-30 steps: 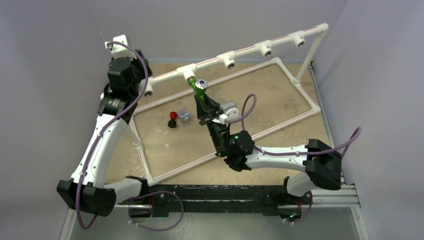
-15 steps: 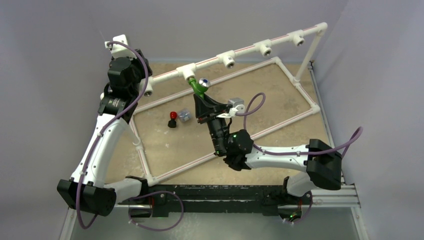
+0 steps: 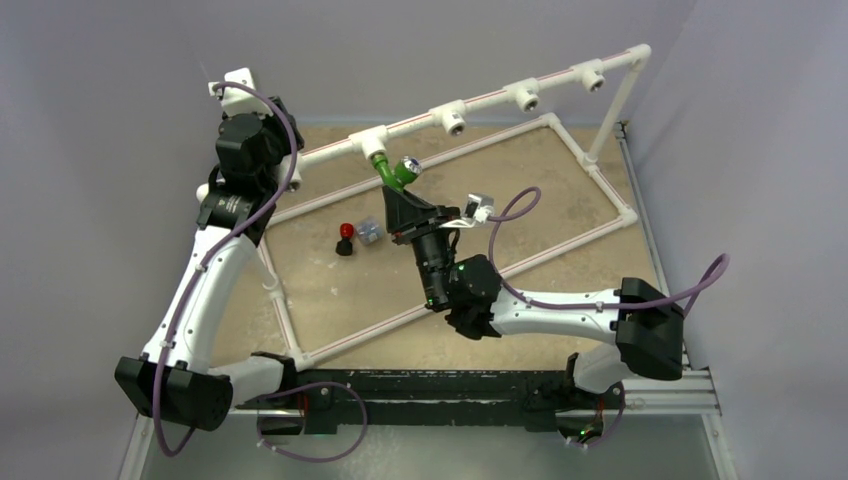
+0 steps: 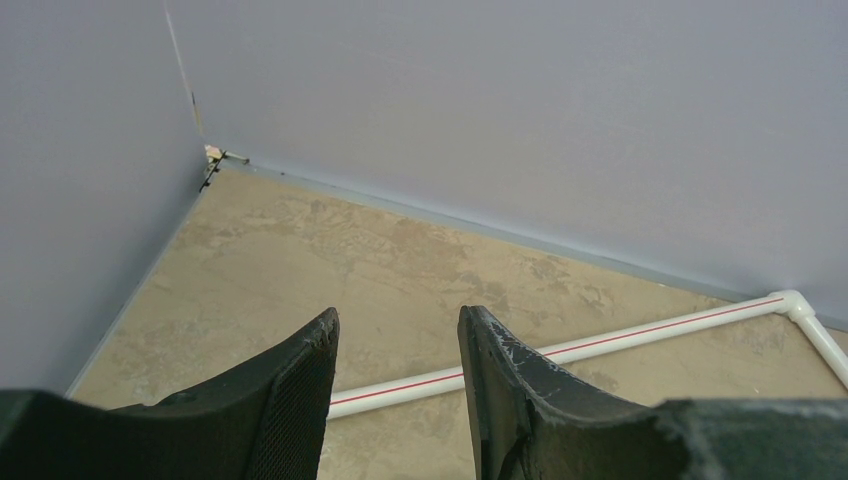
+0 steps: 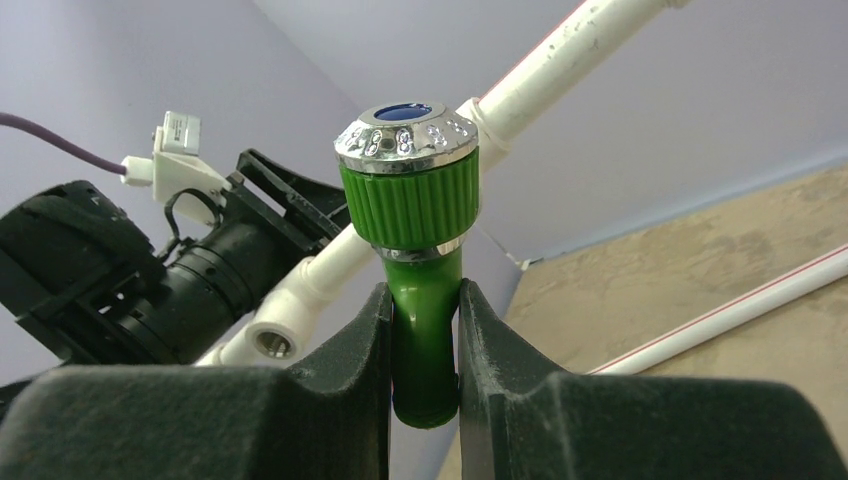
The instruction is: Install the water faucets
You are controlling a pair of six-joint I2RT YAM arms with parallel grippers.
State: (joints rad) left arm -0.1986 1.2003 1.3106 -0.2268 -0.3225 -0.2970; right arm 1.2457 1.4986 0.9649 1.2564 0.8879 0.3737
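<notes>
The green faucet [image 3: 396, 177] with its chrome cap [image 5: 405, 130] sits at a white tee fitting [image 3: 374, 144] of the raised pipe. My right gripper [image 3: 402, 203] is shut on its green spout [image 5: 422, 300], and the fingers [image 5: 360, 350] press both sides. The black faucet with a red knob [image 3: 345, 238] and a clear plastic container lie side by side on the board. My left gripper [image 4: 398, 330] stands open with nothing between its fingers, high at the back left [image 3: 278, 120].
The raised pipe [image 3: 500, 97] carries three more open tee fittings to the right. The white base frame [image 3: 600, 225] rings the tan board [image 3: 330, 290]. Grey walls stand close behind and on both sides. The left arm [image 5: 150, 270] is some way left of the green faucet.
My right wrist has rolled clockwise with the green faucet in its grip, and the chrome cap has swung a little to the right. The left arm has not moved.
</notes>
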